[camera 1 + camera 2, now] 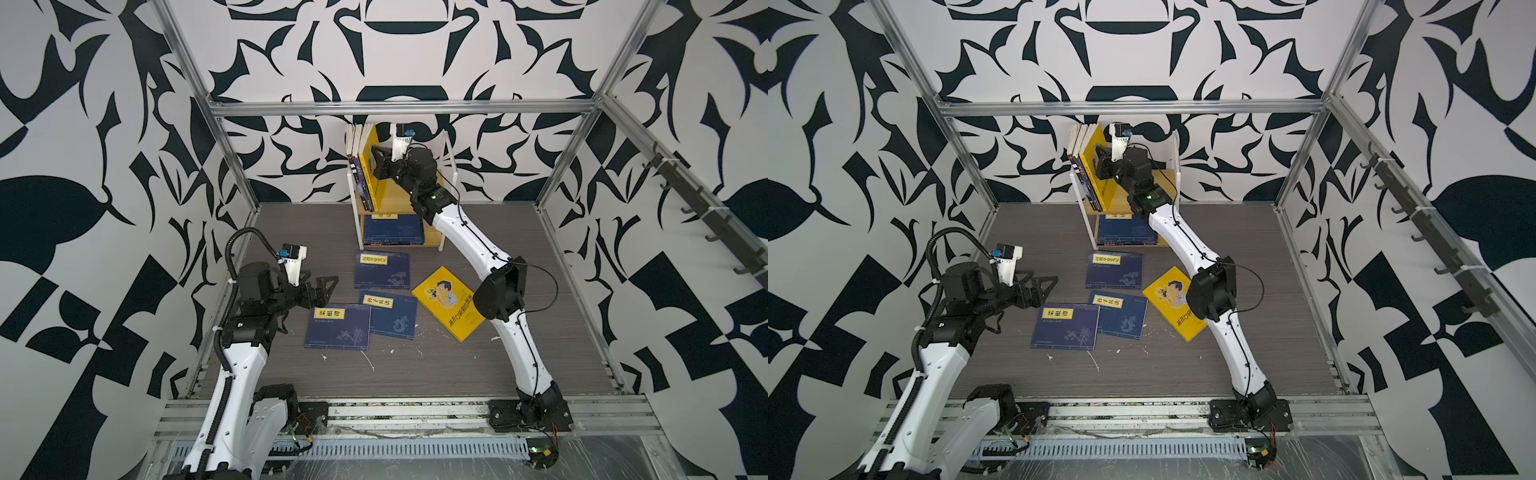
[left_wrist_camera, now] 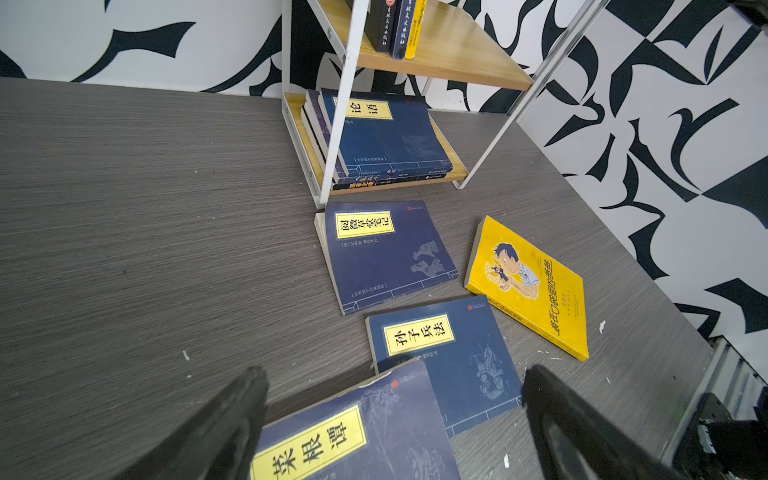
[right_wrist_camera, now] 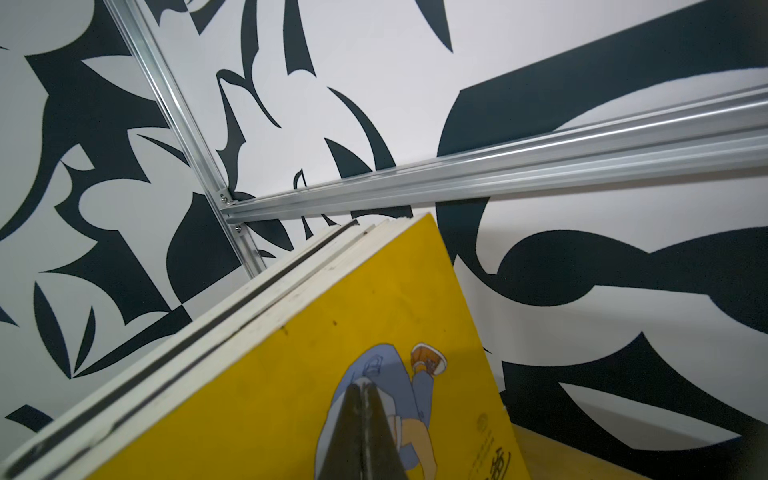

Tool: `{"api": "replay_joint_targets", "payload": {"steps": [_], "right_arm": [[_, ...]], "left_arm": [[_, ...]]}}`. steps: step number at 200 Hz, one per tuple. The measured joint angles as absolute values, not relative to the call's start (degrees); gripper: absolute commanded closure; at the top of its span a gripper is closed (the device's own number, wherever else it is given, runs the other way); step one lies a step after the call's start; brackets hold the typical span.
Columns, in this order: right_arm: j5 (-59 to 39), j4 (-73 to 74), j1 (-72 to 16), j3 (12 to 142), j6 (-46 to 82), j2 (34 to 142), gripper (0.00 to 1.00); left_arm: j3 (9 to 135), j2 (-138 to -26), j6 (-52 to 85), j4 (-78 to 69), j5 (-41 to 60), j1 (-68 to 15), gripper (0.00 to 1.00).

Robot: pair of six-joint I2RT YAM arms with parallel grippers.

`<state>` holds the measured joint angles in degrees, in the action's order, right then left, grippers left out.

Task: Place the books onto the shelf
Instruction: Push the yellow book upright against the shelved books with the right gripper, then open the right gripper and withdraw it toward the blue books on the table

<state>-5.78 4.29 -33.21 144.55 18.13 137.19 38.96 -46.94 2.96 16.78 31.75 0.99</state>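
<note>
The shelf [image 1: 451, 160] [image 1: 1176, 166] stands at the back wall. A row of books stands on its upper board, the outermost a yellow book [image 1: 372, 166] [image 3: 291, 374]. My right gripper [image 1: 373, 148] [image 3: 360, 386] is shut, its tips against that yellow cover. A stack of navy books [image 1: 392, 228] [image 2: 386, 133] lies on the lower board. On the table lie three navy books [image 1: 338, 326] [image 1: 392, 316] [image 1: 382, 270] and one yellow book [image 1: 451, 303] [image 2: 532, 286]. My left gripper [image 1: 322, 279] [image 2: 395, 374] hovers open over the nearest navy book [image 2: 353, 436].
Aluminium frame posts [image 1: 232, 153] and patterned walls close in the table on three sides. The right arm's elbow [image 1: 498, 291] hangs beside the yellow book on the table. White scraps [image 1: 368, 359] dot the grey tabletop. A rail of hooks [image 1: 706, 216] runs along the right wall.
</note>
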Motion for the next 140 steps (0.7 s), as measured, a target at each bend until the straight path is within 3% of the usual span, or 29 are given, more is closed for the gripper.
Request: {"api": "replay_joint_targets", "payload": {"steps": [55, 140], "right_arm": [[-4.6, 3.33, -33.26, 137.56, 15.35, 134.21, 1.0], [0.27, 5.32, -33.19, 112.99, 10.48, 113.3, 1.0]], "left_arm": [[38.96, -47.05, 3.14, 16.8, 31.05, 0.97, 0.0], [39.0, -47.99, 4.01, 17.28, 29.61, 0.84, 0.0]]}}
